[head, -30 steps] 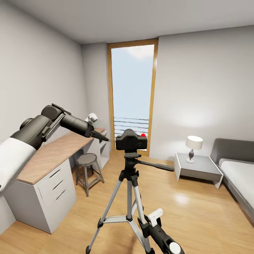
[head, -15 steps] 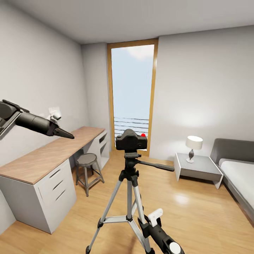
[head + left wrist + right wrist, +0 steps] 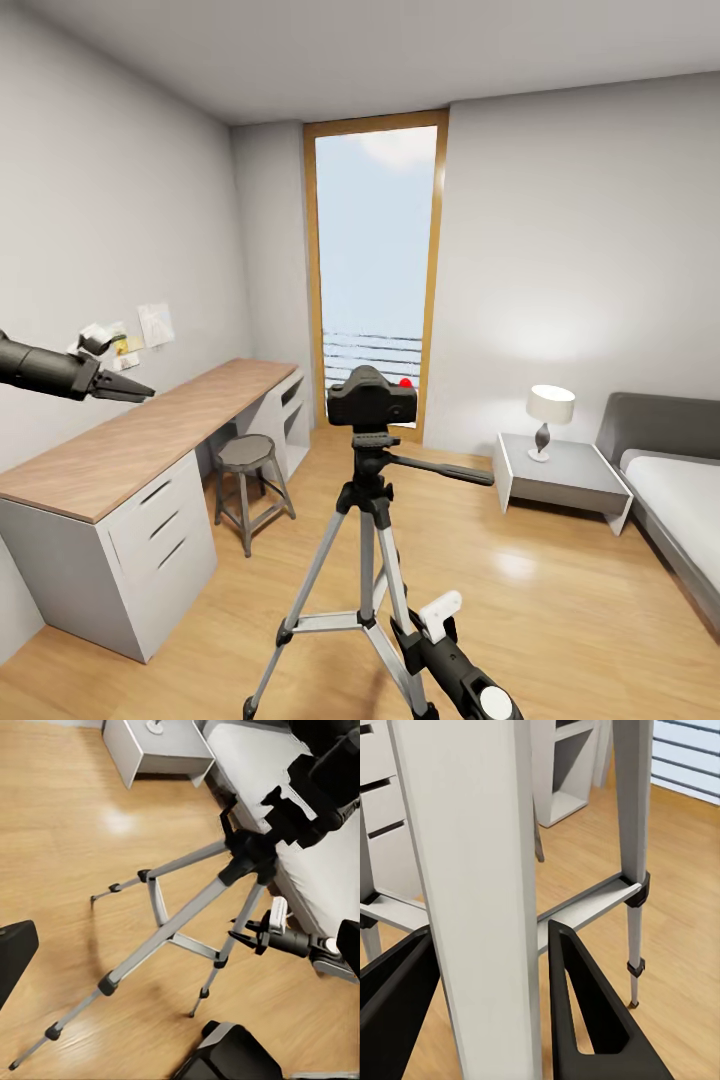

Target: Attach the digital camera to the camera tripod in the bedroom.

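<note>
The digital camera [image 3: 371,396], a chunky matte-black body with a round red button at its far right corner, is sitting on the black head of the camera tripod [image 3: 366,545], upright in the middle of the bedroom on the light plank floor [image 3: 560,610]. The tripod is spreading three silver-grey legs with black collars and feet, and its long black handle is sticking out toward the bed [image 3: 680,490]. Open floor is lying all round the legs: the stool [image 3: 247,470] and the grey desk with its wooden tabletop [image 3: 150,440] are standing well apart on the left, the bedside table [image 3: 562,478] with its lamp [image 3: 549,418] well apart on the right, and the tall wood-framed window [image 3: 376,260] behind. The left gripper [image 3: 128,390] is hanging out over the tabletop, its arm reaching in level from the left edge, far from the camera, and its fingers are standing wide apart. The right gripper [image 3: 400,625] is sitting low beside a tripod leg; in the right wrist view its fingers [image 3: 585,1020] are standing spread on either side of that leg [image 3: 472,900], whether touching it I cannot tell.
</note>
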